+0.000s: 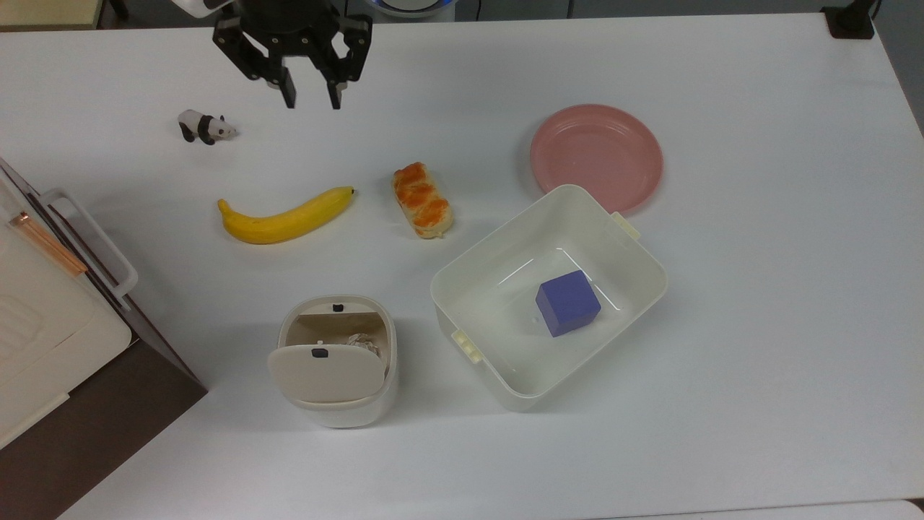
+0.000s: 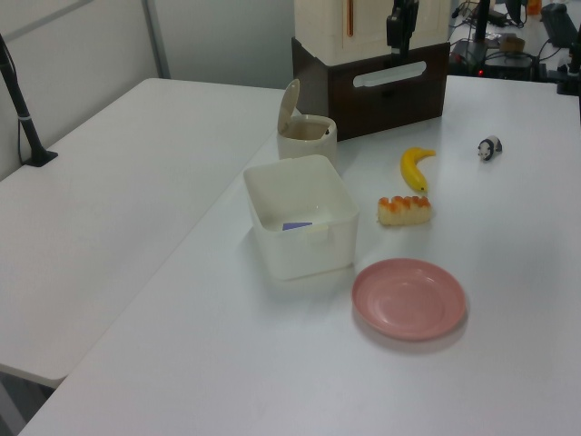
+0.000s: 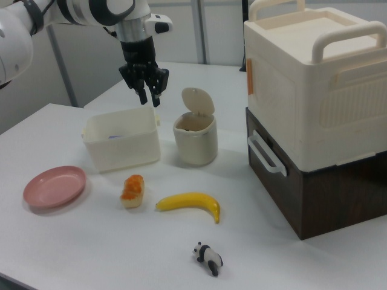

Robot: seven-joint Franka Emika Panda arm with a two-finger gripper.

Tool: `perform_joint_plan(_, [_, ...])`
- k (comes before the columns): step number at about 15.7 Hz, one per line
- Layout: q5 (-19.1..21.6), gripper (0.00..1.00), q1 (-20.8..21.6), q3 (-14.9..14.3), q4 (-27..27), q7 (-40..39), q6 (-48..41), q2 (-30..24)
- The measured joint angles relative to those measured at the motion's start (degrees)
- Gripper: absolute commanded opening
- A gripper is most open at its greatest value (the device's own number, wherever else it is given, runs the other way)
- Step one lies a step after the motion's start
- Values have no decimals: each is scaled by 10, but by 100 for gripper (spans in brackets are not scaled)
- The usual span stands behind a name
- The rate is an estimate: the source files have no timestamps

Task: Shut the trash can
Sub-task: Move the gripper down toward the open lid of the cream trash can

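We log the gripper (image 1: 312,101) high over the table (image 1: 758,217), near the top view's upper left edge. Fingers part-closed w/ a narrow gap between tips; nothing held. In the right view the gripper (image 3: 150,96) hangs above the far side of the tub, wrist pointing down.

Trash can (image 1: 338,361) sits low-centre-left in the top view, well apart from the gripper. Its lid (image 1: 325,372) is up, tilted back on the hinge; small black button (image 1: 318,352) visible on it, and a 2nd dark spot on the rim opposite. We see crumpled stuff inside the bin. In the right view the trash can (image 3: 195,140) stands betw. the tub and the stacked boxes, lid (image 3: 198,103) standing nearly upright.

Other items, top view:
- white tub (image 1: 635,245) just beside the can on the top view's right, blue cube (image 1: 568,302) inside
- pink plate (image 1: 596,157) touching or nearly touching the tub's far corner; we can't tell which
- bread piece (image 1: 422,200) and banana (image 1: 285,217) betw. can and gripper
- panda figure (image 1: 206,127) near the gripper, on the top view's left
- cream box on dark brown box (image 3: 314,115) at the table edge
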Motion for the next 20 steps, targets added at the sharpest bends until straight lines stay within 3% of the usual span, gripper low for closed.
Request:
perform_joint_plan(4, [-20, 0, 16, 2, -21, 33, 99, 11])
perform_joint_plan(7, [-59, 0, 34, 2, -25, 149, 196, 48])
perform_joint_plan(10, [-74, 0, 39, 2, -21, 254, 268, 75])
perform_joint_plan(16, [-116, 0, 39, 1, 11, 411, 346, 109])
perform_joint_plan(20, [-119, 0, 42, 1, 43, 446, 349, 120])
